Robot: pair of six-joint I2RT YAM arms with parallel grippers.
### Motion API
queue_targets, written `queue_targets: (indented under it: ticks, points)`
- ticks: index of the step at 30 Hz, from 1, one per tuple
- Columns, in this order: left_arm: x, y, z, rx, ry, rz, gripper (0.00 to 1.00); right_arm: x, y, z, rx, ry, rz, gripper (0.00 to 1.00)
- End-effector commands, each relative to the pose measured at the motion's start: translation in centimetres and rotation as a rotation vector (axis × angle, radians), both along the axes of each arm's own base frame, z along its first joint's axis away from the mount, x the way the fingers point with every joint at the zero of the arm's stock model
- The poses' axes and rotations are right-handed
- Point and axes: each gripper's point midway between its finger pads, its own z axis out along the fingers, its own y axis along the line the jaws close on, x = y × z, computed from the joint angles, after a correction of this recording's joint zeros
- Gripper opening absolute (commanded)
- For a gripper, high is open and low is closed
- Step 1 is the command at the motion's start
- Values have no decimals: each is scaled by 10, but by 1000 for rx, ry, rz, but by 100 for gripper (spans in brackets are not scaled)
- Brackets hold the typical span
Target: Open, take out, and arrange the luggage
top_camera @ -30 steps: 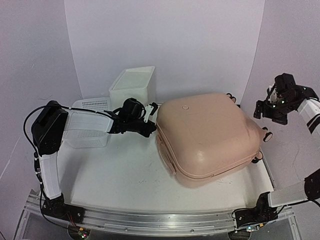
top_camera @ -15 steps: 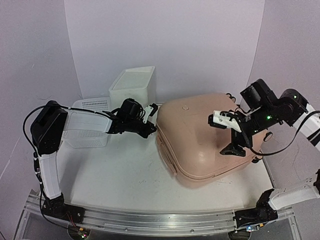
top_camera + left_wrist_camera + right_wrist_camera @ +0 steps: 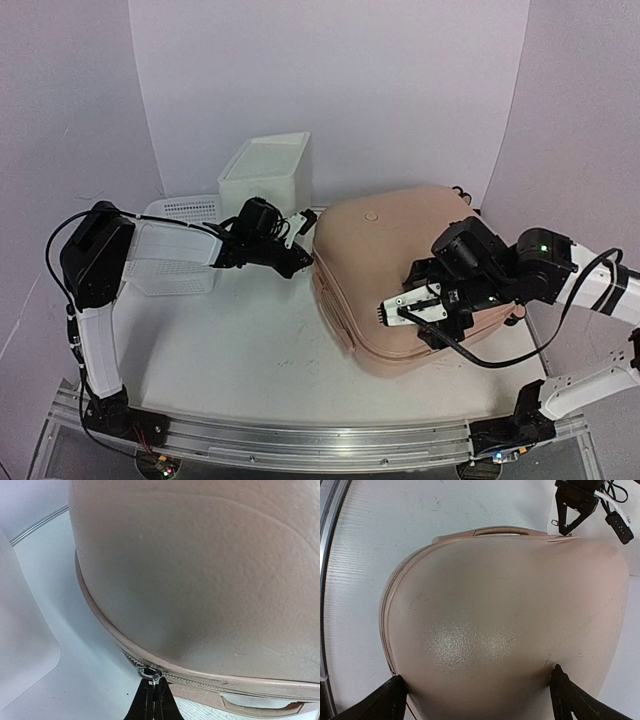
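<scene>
White tabletop (image 3: 250,350), pale walls behind. Luggage (image 3: 400,250) lay closed and flat on the right half of the tabletop, peach shell up. Left fingers (image 3: 147,705) were pinched together on the zipper pull (image 3: 150,673) at the luggage's left edge. Right fingers (image 3: 387,702) stood spread wide over the shell's near-right part, straddling its curve; contact could not be judged.

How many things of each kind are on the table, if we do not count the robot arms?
Pink suitcase: 1
White box: 1
White mesh basket: 1
Total: 3
</scene>
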Motion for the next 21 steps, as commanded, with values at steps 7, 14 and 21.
queue_targets:
  ticks: [7, 14, 21]
  points:
    - [-104, -37, 43, -125, -122, -360, 0, 67, 7, -7, 144, -194, -425, 98]
    - [-167, -58, 54, -163, -131, -416, 0, 72, 6, -12, 234, -153, -588, 98]
    - [-185, -113, 60, -189, -106, -354, 0, 94, 8, -13, 347, -155, -836, 98]
